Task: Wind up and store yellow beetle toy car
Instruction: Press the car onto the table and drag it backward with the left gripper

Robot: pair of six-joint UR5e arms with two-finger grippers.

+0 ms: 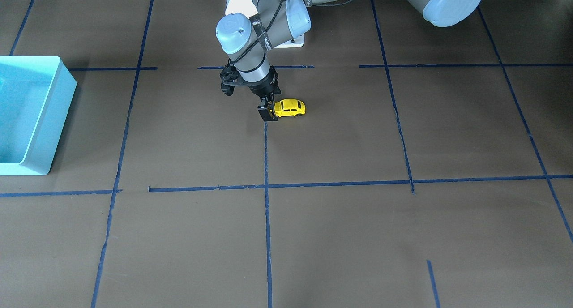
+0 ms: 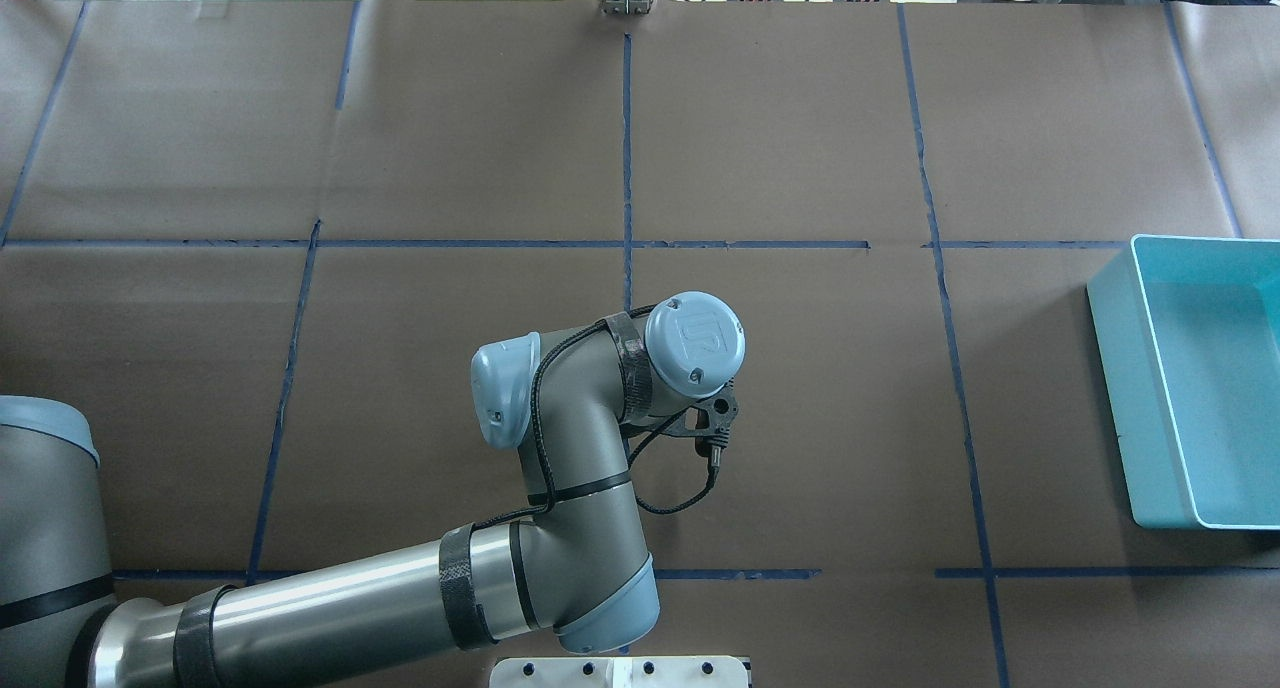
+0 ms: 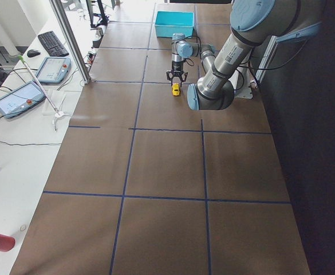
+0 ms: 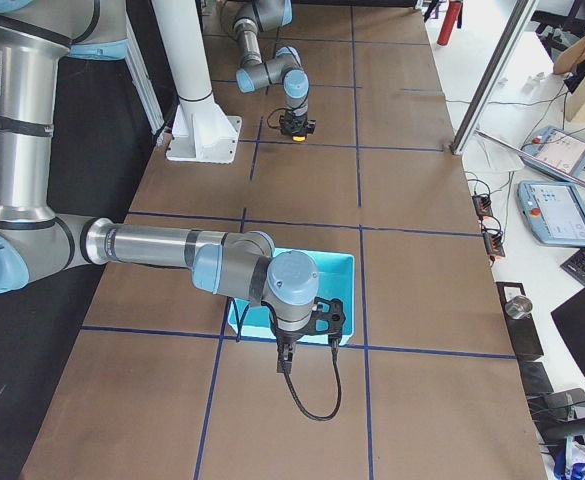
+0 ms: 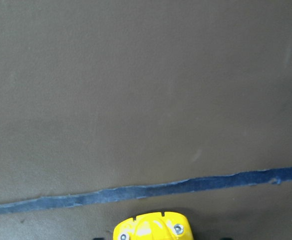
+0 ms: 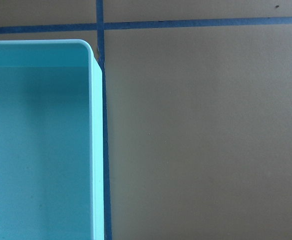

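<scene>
The yellow beetle toy car (image 1: 292, 107) stands on its wheels on the brown table near the middle. My left gripper (image 1: 268, 110) points down and straddles one end of the car, fingers low at the table. In the left wrist view the car's end (image 5: 150, 227) shows at the bottom edge with small gaps to the dark fingertips, so the gripper looks open. The car also shows small in the exterior left view (image 3: 176, 89) and the exterior right view (image 4: 294, 138). In the overhead view my left wrist hides it. My right arm's wrist (image 4: 292, 300) hangs over the teal bin's near edge; I cannot tell its gripper's state.
An empty teal bin (image 1: 53, 120) stands on the robot's right side of the table, also in the overhead view (image 2: 1110, 368) and the right wrist view (image 6: 93, 125). Blue tape lines (image 1: 266, 187) cross the brown table. The white robot base (image 4: 197, 135) stands at the table's edge.
</scene>
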